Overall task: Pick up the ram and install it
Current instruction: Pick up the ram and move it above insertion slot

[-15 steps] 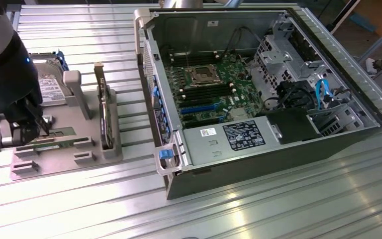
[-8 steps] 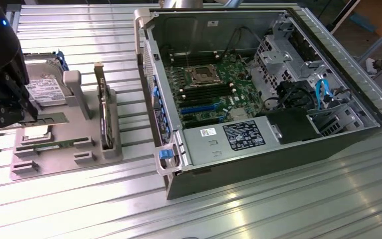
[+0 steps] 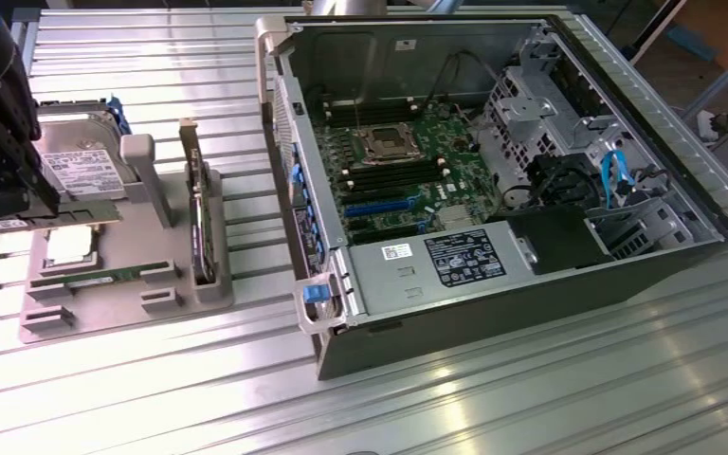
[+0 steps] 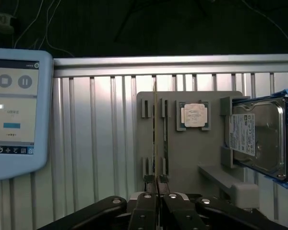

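My gripper (image 3: 16, 213) is at the exterior view's left, over the grey parts tray (image 3: 124, 294). Its fingers (image 4: 146, 191) are shut on the ram (image 3: 80, 218), a thin green stick. In the wrist view the ram (image 4: 156, 139) appears edge-on, running out from between the gripper (image 4: 156, 179) fingertips above the tray (image 4: 182, 158). A second green stick (image 3: 99, 277) lies in a tray slot beside it (image 4: 165, 129). The open computer case (image 3: 491, 171) stands to the exterior view's right, with the motherboard's long memory slots (image 3: 396, 177) exposed.
The tray also carries a square silver CPU (image 3: 67, 248), a hard drive (image 3: 80, 166) and a dark expansion card (image 3: 197, 218) standing on edge. A tablet (image 4: 12, 110) lies on the ribbed metal table (image 3: 529, 379). The case's wall (image 3: 291, 171) stands between tray and motherboard.
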Controlling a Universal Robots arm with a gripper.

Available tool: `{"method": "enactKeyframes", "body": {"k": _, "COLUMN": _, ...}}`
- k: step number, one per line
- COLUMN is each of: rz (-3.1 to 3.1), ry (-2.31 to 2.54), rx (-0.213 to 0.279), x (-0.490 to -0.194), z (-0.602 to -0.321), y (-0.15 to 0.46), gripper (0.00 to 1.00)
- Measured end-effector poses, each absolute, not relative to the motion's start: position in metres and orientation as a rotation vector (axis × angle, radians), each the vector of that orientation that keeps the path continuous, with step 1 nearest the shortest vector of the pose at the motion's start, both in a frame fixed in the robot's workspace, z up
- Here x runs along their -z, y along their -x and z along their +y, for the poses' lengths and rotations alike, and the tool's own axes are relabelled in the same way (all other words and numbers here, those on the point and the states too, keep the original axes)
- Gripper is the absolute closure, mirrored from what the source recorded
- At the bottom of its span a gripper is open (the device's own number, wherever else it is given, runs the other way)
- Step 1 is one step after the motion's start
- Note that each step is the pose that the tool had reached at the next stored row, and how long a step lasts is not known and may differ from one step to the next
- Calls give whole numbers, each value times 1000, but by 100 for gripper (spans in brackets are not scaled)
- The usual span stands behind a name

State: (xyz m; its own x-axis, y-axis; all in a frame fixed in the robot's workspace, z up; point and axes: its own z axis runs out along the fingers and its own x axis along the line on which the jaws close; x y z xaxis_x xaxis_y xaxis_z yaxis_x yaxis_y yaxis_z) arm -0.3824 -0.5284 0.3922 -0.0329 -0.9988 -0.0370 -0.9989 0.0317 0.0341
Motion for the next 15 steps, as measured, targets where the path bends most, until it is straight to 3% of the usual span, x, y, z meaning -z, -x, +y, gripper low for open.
{"method": "enactKeyframes", "body": {"k": 15, "rz": 2254, "ry": 2183, "rx": -79, "x": -402, "z": -528, "y": 382, "gripper": 88}}
